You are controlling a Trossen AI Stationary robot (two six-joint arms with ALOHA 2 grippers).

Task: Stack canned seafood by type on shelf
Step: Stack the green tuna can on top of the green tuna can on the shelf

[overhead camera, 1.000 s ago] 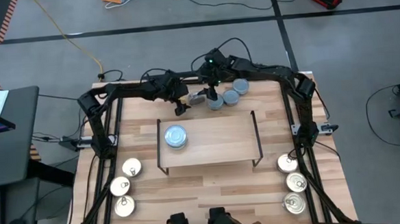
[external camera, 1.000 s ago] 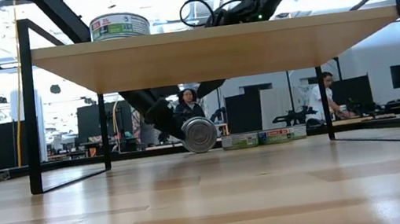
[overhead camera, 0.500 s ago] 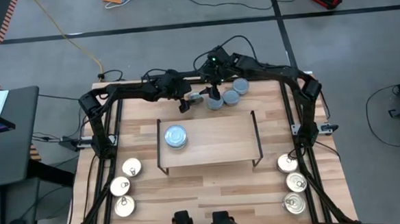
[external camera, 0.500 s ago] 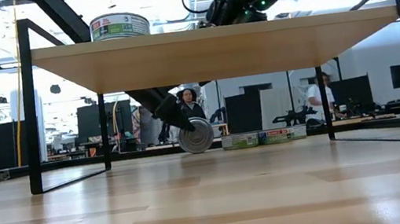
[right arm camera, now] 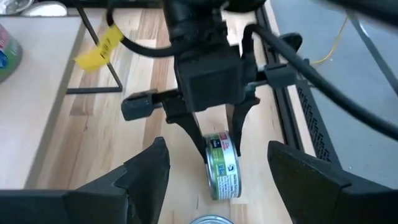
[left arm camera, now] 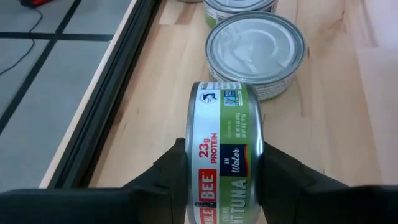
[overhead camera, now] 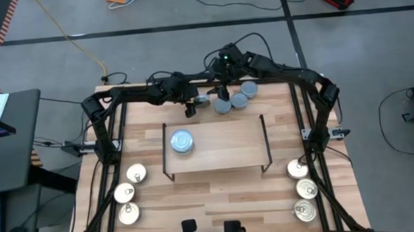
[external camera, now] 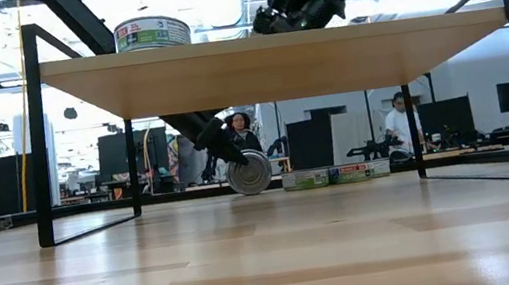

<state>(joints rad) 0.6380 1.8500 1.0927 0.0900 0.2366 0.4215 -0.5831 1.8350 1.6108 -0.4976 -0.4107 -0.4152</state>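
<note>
Tins of seafood are spread over the table (overhead camera: 218, 200) in groups. One tin with a green label (left arm camera: 227, 158) stands on its edge near the back edge of the table, behind the shelf (overhead camera: 220, 154). The left gripper (left arm camera: 225, 171) is clamped on this tin, with one dark finger pressed against each flat face. In the low view the same tin (external camera: 251, 172) touches the tabletop, seen under the shelf top.

Just beside the held tin, three blue-grey tins lie flat at the back edge of the table: one (overhead camera: 223, 106) nearest to the gripper, a second (overhead camera: 239, 100) and a third (overhead camera: 249, 90) toward the back right corner. One more blue-grey tin (overhead camera: 181, 141) lies flat on the shelf, close to its left edge.

The right gripper (right arm camera: 211, 168) hangs above the back edge of the table, over the left gripper, with its fingers well apart and nothing between them.

Three silver tins (overhead camera: 127, 193) lie in a row near the front left corner of the table, and three more silver tins (overhead camera: 303, 189) lie in a row near the front right corner.

In the low view two people (external camera: 399, 131) are in the room behind the table.
</note>
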